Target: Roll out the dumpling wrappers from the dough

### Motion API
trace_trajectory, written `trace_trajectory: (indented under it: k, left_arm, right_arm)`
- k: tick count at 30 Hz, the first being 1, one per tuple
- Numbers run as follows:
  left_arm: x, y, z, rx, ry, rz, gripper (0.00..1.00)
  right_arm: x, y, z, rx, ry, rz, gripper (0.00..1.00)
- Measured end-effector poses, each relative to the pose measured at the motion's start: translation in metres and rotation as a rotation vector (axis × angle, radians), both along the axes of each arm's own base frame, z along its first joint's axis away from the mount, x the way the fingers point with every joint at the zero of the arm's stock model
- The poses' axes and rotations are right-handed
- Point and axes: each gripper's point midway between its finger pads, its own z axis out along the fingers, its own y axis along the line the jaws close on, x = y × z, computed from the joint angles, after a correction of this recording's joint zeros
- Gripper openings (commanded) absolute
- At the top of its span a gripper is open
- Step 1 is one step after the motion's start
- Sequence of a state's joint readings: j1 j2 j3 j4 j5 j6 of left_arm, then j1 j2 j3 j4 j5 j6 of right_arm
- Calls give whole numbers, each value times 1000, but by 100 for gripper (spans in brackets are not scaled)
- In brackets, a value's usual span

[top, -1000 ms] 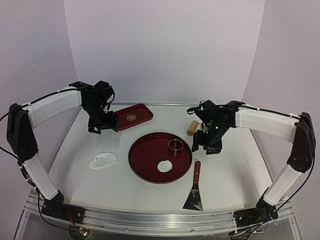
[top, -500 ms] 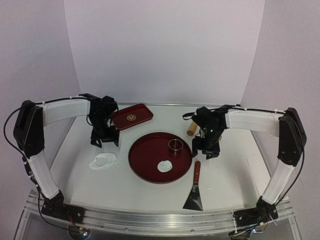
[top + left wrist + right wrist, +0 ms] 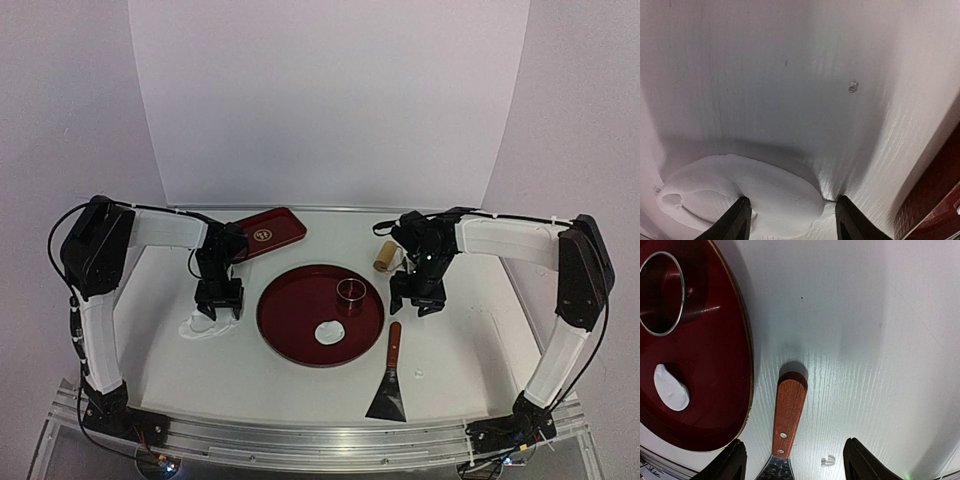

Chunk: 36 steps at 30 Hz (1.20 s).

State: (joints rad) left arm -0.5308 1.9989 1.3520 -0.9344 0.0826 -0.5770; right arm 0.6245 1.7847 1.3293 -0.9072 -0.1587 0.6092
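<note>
The dough (image 3: 205, 323) lies as a flat, irregular white sheet on the desk (image 3: 470, 340), left of centre in the overhead view and just left of the round red tray (image 3: 290, 300). In the left wrist view the dough (image 3: 755, 192) fills the lower left, with a curled lump at its far left end. The left gripper (image 3: 218, 300) stands over the sheet's right edge with its fingers spread apart and nothing held; in its own camera the left gripper (image 3: 792, 220) has the dough's rim between its two tips, though whether they touch it cannot be told.

One dumpling wrapper (image 3: 330, 332), a small white disc, rests in the lower part of the round tray, with the metal ring cutter (image 3: 350, 291) just above it, apart from it. A rectangular red tray (image 3: 265, 232) sits above the left gripper.

To the right of the round tray, the right gripper (image 3: 420, 298) hangs with its fingers apart, empty, over the top of the scraper (image 3: 390, 375). Its wrist view shows the right gripper (image 3: 792, 465) straddling the scraper's wooden handle (image 3: 787, 412). A small wooden roller (image 3: 384, 256) lies just upper left of that gripper.
</note>
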Motion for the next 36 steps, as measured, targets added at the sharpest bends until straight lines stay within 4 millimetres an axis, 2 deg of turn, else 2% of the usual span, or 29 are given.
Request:
trace_trajectory:
  k: [3, 7, 8, 12, 15, 18, 20, 24, 26, 30, 33, 36]
  left_arm:
    - [0, 1, -1, 8, 0, 1, 36]
    - [2, 3, -1, 24, 5, 3, 4]
    - [3, 3, -1, 28, 4, 3, 1]
    - [7, 5, 1, 48, 4, -4, 0]
    - [16, 3, 16, 61, -20, -18, 0]
    - [42, -17, 53, -4, -115, -48, 0]
    - [64, -41, 96, -107, -225, -81, 0]
    - [78, -78, 156, -272, -356, -153, 0]
    - [79, -96, 173, -339, -392, -196, 0]
    - [72, -133, 181, -439, -388, -287, 0]
    - [66, -157, 175, -507, -367, -333, 0]
    - [66, -172, 162, -554, -335, -351, 0]
  right_arm:
    - [0, -3, 0, -5, 4, 10, 67]
    - [0, -6, 0, -10, 9, 21, 67]
    - [0, -7, -1, -13, 12, 23, 67]
    - [-1, -9, -5, -21, 28, 29, 67]
    - [0, -11, -6, -24, 33, 31, 67]
    - [2, -13, -5, -24, 33, 27, 67]
    - [5, -13, -5, -23, 31, 25, 67]
    - [9, -12, -5, -23, 29, 24, 67]
    - [10, -12, -6, -24, 32, 24, 67]
    - [10, -13, -7, -26, 34, 23, 67]
    - [11, -14, -7, -27, 33, 18, 67]
    - [11, -15, -7, -27, 33, 18, 67]
